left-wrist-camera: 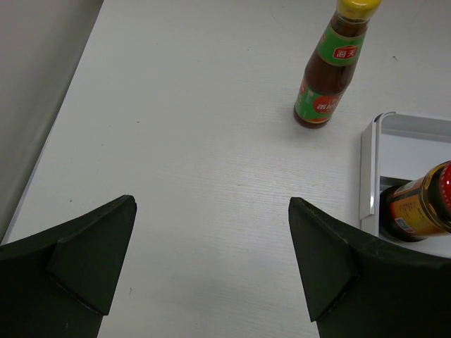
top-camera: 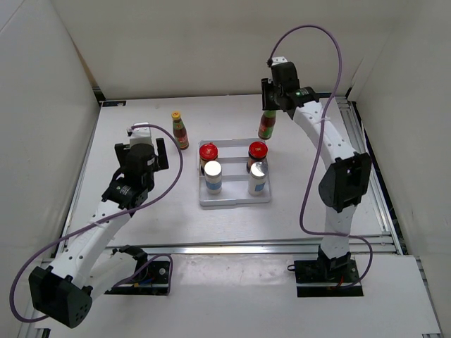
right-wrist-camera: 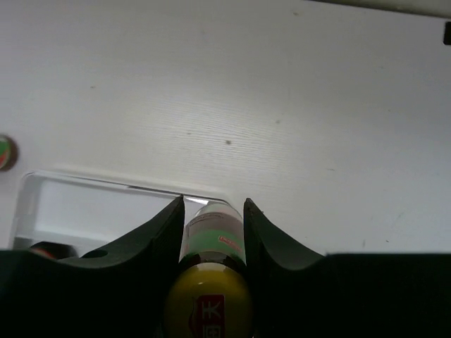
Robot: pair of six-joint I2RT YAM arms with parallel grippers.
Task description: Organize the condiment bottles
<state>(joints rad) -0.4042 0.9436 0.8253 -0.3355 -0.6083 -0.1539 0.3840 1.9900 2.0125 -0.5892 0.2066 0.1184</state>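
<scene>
Condiment bottles are mostly sitting grouped: left dark jar (top-camera: 208,153) and right dark jar (top-camera: 258,150) are standing upright in the white tray (top-camera: 235,202). Left shaker (top-camera: 213,177) and right shaker (top-camera: 258,179) are standing just in front of them, nearer the arm bases, so like is pairing with like in rows. Far strip of the tray is looking bare in the right wrist view, so I'm reading it as the slot for the two sauce bottles. Right gripper (right-wrist-camera: 213,211) is pinching the held sauce bottle (right-wrist-camera: 211,236) at the neck under its yellow cap, jaws pressing on it from both sides. A high grip is probably leaving the fingers clear of the jars for the drop into the tray. That bottle is sitting upright in the jaws just beyond the tray's far right corner, near the right dark jar. Its base is clear of the table. Free sauce bottle (top-camera: 180,132) is standing upright on the table off the tray's far left corner, apart from it. Left gripper (left-wrist-camera: 211,208) is carrying nothing, jaws spread wide, hovering over the table left of the tray and pointing toward that bottle, probably staging for its own pick. Judging progress: four of six placed, one in hand, one waiting. Risk: clipping the right dark jar's lid on the way in.
</scene>
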